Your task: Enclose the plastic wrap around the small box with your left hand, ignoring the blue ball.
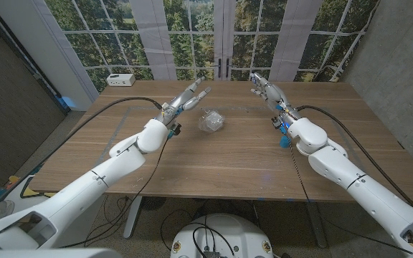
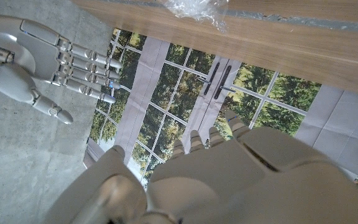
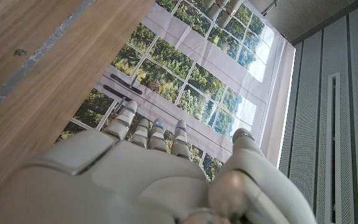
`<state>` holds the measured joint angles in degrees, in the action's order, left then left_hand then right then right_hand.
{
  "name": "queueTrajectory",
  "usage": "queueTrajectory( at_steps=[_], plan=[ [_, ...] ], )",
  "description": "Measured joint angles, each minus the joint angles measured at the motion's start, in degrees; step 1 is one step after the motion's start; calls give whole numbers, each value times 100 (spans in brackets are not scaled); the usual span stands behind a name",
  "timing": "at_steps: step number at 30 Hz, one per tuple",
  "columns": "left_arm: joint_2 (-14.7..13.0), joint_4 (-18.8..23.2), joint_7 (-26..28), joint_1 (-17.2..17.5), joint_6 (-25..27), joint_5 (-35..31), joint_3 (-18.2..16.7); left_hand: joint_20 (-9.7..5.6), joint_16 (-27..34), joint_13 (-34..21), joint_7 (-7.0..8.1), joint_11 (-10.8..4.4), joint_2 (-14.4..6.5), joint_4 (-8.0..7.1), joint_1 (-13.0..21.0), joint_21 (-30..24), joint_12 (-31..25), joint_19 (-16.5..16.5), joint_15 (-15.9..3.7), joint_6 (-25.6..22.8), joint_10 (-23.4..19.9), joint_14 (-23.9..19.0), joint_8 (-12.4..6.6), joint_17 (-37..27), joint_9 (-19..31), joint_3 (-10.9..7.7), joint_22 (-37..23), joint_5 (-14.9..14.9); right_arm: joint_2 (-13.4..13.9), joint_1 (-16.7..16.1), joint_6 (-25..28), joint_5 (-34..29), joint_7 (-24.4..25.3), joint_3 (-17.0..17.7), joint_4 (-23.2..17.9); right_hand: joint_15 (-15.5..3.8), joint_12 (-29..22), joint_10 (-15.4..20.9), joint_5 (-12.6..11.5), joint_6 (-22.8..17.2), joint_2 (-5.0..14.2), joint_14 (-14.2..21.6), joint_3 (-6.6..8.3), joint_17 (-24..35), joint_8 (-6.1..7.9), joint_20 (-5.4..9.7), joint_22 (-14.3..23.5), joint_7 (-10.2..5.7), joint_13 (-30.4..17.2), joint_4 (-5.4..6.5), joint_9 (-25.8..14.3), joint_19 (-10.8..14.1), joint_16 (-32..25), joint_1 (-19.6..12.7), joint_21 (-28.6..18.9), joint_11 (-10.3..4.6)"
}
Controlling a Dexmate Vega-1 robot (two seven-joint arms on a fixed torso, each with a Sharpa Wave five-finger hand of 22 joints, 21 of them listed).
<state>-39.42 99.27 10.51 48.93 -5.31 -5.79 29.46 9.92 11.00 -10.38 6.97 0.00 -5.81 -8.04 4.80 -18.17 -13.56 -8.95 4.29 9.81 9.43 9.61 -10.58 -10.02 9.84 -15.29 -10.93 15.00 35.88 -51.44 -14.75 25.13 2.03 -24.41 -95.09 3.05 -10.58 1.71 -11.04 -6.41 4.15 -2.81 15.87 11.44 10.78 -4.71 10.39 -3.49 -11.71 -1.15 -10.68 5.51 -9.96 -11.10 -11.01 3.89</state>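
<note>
The plastic wrap (image 1: pixel 211 120) lies crumpled on the wooden table (image 1: pixel 221 161), just beside the left hand (image 1: pixel 187 98) on its inner side, between the two hands and nearer the left one. The left hand is raised with its fingers stretched out and slightly apart, holding nothing and not touching the wrap. The right hand (image 1: pixel 267 90) is well apart from the wrap on the other side, fingers likewise extended and empty; in the left wrist view it shows (image 2: pixel 39 59) with fingers straight and spread.

In the left wrist view the wrap (image 2: pixel 191 9) is a clear, wrinkled bundle on the table edge ahead of the left hand's fingertips (image 2: pixel 194 138). Whether a small box sits inside it I cannot tell; the bundle is transparent and too small to read. I can make out the blue ball by the right wrist.

The wrap looks very light, thin and limp, so it will likely crumple and slide on the smooth wood rather than hold a shape, and it may cling to the fingers. A slow sweep from the side nearest the left hand, cupping the loose edges inward and pressing down gently, seems the safest hold; a hard pinch would probably just drag the whole bundle away.

A white box (image 1: pixel 121 79) sits at the far corner beyond the left hand.
</note>
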Motion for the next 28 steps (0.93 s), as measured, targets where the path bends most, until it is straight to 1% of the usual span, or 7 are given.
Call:
queueTrajectory(
  at_steps=[1,4,6,8,17,24,28],
  plan=[
    [1,-28,-41,31,-90,179,-53,-10,0,0,0,0,0,7,0,0,3,-10,0,0,0,0,0,0,0,34,0,0,-82,0,-65,15,7,16,101,0,0,-1,0,0,0,0,-7,0,0,0,0,0,0,-7,0,0,0,0,0,-1],
    [2,-95,-133,97,-269,520,-161,-10,-21,0,0,0,0,8,0,0,3,-10,0,0,0,0,0,0,0,36,0,0,-138,-1,-129,43,26,26,172,4,0,-20,0,30,-1,4,-23,0,0,0,0,-30,27,-22,0,0,0,-1,0,-20],
    [0,-144,-205,138,-378,719,-243,12,-21,0,5,0,1,8,-1,16,2,-31,0,-1,0,-1,0,0,0,36,-1,0,-170,-5,-171,65,51,41,206,4,0,-20,0,62,-65,4,-32,-11,0,0,-21,-62,27,-31,0,0,-8,17,0,-21],
    [-5,-200,-322,191,-531,1017,-333,20,-21,0,82,0,16,8,-16,43,3,-40,0,1,0,-1,0,0,0,36,0,0,-253,-21,-242,116,77,66,298,4,0,-20,0,84,-90,4,-45,-27,0,11,-27,-84,27,-44,0,-10,-24,44,0,-21],
    [-35,-413,-849,360,-1068,2231,-639,9,-21,-1,83,0,39,-11,-39,43,47,-50,0,-1,-1,-1,0,1,1,55,-1,0,-436,-123,-427,301,214,183,474,56,-24,24,-22,92,-147,56,-93,-27,0,53,-27,-92,26,-41,0,-8,-46,101,0,-63],
    [-13,-494,-1131,472,-1109,3035,-822,-11,-42,-1,113,28,62,-33,-63,88,71,-70,0,30,27,-1,0,1,1,77,-1,0,-496,-216,-436,342,403,252,476,65,-37,23,-22,69,-175,66,-116,-27,0,48,-27,-114,26,-18,0,-3,-90,129,0,-63],
    [33,-530,-1177,527,-977,3452,-906,-11,-85,-1,78,32,30,-56,-108,165,141,-70,0,0,31,-1,40,1,1,100,-1,0,-529,-256,-433,333,489,259,439,65,-45,45,-22,69,-174,66,-139,-53,0,31,-27,-114,26,-41,0,14,-90,128,0,-41]
  ],
)
